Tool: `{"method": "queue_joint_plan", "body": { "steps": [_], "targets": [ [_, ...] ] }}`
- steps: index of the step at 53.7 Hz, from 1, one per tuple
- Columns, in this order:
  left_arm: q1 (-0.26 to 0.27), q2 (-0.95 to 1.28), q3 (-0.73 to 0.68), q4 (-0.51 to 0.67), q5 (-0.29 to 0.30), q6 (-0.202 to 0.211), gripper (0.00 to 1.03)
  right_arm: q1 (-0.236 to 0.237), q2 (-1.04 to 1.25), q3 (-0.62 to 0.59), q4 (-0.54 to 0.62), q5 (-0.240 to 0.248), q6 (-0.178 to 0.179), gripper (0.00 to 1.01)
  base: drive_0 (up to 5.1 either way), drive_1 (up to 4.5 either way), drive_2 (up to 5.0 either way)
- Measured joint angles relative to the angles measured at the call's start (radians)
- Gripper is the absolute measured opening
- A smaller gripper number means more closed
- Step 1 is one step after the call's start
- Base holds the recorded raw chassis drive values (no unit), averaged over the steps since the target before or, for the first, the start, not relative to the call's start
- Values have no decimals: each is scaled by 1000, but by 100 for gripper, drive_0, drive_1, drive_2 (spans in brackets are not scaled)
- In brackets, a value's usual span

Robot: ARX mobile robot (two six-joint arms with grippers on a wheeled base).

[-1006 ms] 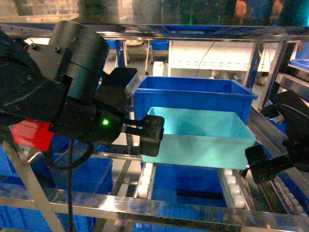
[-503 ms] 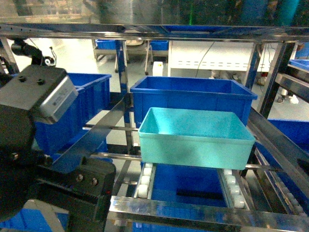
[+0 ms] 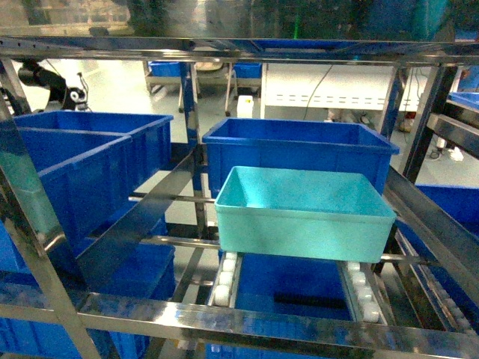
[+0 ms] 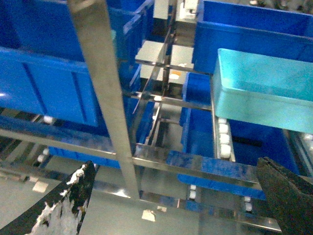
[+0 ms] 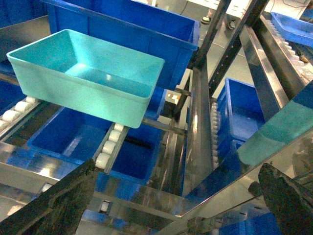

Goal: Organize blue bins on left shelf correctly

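turquoise bin (image 4: 266, 83) beyond open left gripper (image 4: 181, 196)

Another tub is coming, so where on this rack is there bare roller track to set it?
The roller tracks run bare in front of the turquoise tub, up to the front rail. Behind the tub it is crowded: a royal-blue crate sits close there. More crates fill the left bay.

– Bright back there, isn't it? The floor (image 3: 112, 82) beyond the rack is washed out white.

– Yes, and glare streaks the steel rails (image 3: 247, 320). Wrist views look soft, their pincer tips blurred and dark.
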Motion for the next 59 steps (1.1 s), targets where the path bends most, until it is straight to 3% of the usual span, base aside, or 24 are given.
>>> {"method": "queue_joint_plan", "body": {
  "steps": [7, 8, 9, 10, 12, 15, 16, 19, 25, 28, 30, 39, 42, 45, 59],
  "targets": [
    [3, 5, -1, 7, 0, -6, 98, 0, 3, 0, 0, 0, 0, 98, 0, 0, 0],
    [7, 2, -33, 118, 12, 20, 95, 0, 5, -2, 21, 4, 5, 98, 0, 0, 0],
    [30, -21, -96, 288, 53, 61, 89, 12, 38, -50, 216, 33, 40, 92, 0, 0, 0],
    [37, -30, -111, 318, 62, 76, 87, 15, 43, -59, 253, 39, 52, 90, 0, 0, 0],
    [77, -90, -216, 492, 108, 163, 76, 20, 45, -133, 416, 68, 124, 79, 0, 0, 0],
    [131, -135, -282, 602, 147, 235, 64, 38, 9, -202, 515, 84, 184, 66, 0, 0, 0],
    [154, -154, -290, 619, 165, 252, 58, 68, -16, -210, 528, 121, 198, 61, 0, 0, 0],
    [197, -210, -296, 611, 216, 284, 43, 108, -86, -210, 519, 129, 221, 46, 0, 0, 0],
    [247, -270, -325, 573, 268, 303, 25, 108, -144, -233, 470, 145, 235, 27, 0, 0, 0],
    [291, -317, -348, 539, 312, 308, 7, 105, -159, -284, 515, 145, 239, 9, 0, 0, 0],
    [303, -330, -353, 531, 323, 309, 2, 105, -167, -291, 492, 145, 240, 3, 0, 0, 0],
    [367, -426, -376, 468, 388, 311, 2, 105, -331, -303, 362, 145, 241, 2, 0, 0, 0],
    [431, -457, -382, 442, 469, 313, 2, 105, -375, -303, 315, 145, 241, 2, 0, 0, 0],
    [495, -478, -407, 470, 495, 313, 2, 105, -425, -303, 266, 145, 241, 2, 0, 0, 0],
    [485, -587, -409, 357, 512, 312, 2, 105, -614, -304, 92, 145, 241, 2, 0, 0, 0]
  ]
}}
